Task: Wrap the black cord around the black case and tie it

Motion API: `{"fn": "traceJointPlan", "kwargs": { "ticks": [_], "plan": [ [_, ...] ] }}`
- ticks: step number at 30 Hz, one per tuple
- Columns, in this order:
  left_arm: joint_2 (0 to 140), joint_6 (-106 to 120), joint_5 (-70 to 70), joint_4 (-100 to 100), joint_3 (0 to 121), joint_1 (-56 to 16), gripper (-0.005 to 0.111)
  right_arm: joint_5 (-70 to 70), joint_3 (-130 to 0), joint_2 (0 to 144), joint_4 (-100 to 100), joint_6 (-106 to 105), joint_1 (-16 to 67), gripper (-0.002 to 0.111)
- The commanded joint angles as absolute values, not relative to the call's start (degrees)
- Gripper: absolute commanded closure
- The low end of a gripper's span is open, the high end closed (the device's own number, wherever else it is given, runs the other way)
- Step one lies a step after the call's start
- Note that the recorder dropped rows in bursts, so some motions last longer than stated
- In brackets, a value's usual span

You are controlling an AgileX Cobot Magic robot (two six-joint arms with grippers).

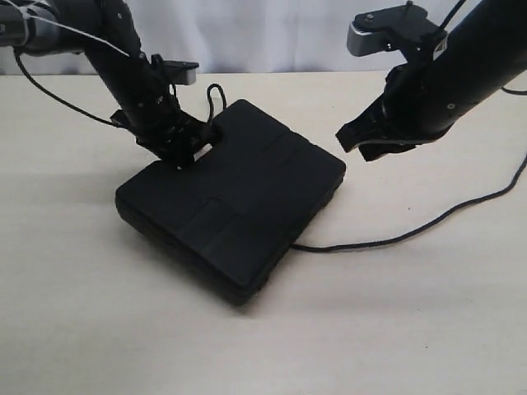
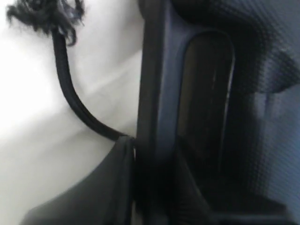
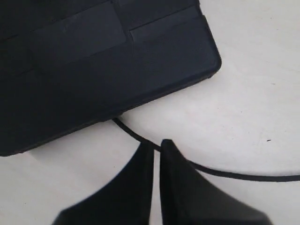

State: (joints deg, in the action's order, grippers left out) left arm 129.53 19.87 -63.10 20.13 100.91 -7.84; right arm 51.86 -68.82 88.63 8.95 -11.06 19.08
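The black case (image 1: 239,197) lies flat in the middle of the table, its slot handle (image 2: 206,93) at the far left edge. My left gripper (image 1: 191,148) straddles the handle bar (image 2: 154,70), one finger (image 2: 105,187) outside it and the other in the slot, closed against the bar. The black cord (image 2: 68,89) has a frayed end and runs in at that outer finger's tip. It loops up just behind the gripper (image 1: 216,95). Its long part (image 1: 412,234) comes out from under the case and trails right. My right gripper (image 1: 350,140) hovers shut and empty above the cord (image 3: 234,174).
The pale table (image 1: 82,313) spreads around the case. Thin glossy arm cables (image 1: 58,99) hang by the left arm and at the right edge. A white backdrop (image 1: 272,33) closes off the far side.
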Motion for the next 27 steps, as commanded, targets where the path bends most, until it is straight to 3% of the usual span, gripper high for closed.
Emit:
{"fn": "traceJointPlan", "kwargs": {
  "ticks": [1, 4, 9, 13, 16, 18, 23, 27],
  "plan": [
    [123.97, 9.98, -65.90, 23.31, 103.30, -7.08, 0.107, 50.88, -69.28, 81.14, 6.78, -14.96, 18.83, 0.104],
    [120.83, 8.94, -67.78, 26.85, 103.30, -7.08, 0.107, 50.88, -69.28, 76.72, 6.48, -18.81, 19.89, 0.104],
    [118.96, 8.94, -69.96, 42.34, 103.30, -7.57, 0.107, 40.62, -60.96, 68.42, -1.48, -22.61, 34.89, 0.104],
    [118.96, 8.94, -69.96, 42.73, 103.30, -8.93, 0.107, 23.23, -46.72, 63.61, -29.67, 14.42, 44.15, 0.104],
    [118.96, 8.59, -69.96, 44.58, 103.30, -10.06, 0.107, 20.33, -37.52, 64.56, -57.02, 48.06, 48.93, 0.104],
    [118.96, 8.59, -69.96, 45.07, 103.30, -10.72, 0.107, 20.33, -35.19, 65.45, -68.09, 59.58, 50.46, 0.104],
    [118.96, 4.22, -67.74, 45.60, 103.30, -11.34, 0.107, 19.50, -34.39, 66.95, -76.77, 73.50, 51.46, 0.103],
    [118.96, -3.27, -65.80, 45.90, 103.30, -11.34, 0.107, 19.50, -34.35, 67.32, -76.77, 74.08, 51.46, 0.086]
  ]
}}
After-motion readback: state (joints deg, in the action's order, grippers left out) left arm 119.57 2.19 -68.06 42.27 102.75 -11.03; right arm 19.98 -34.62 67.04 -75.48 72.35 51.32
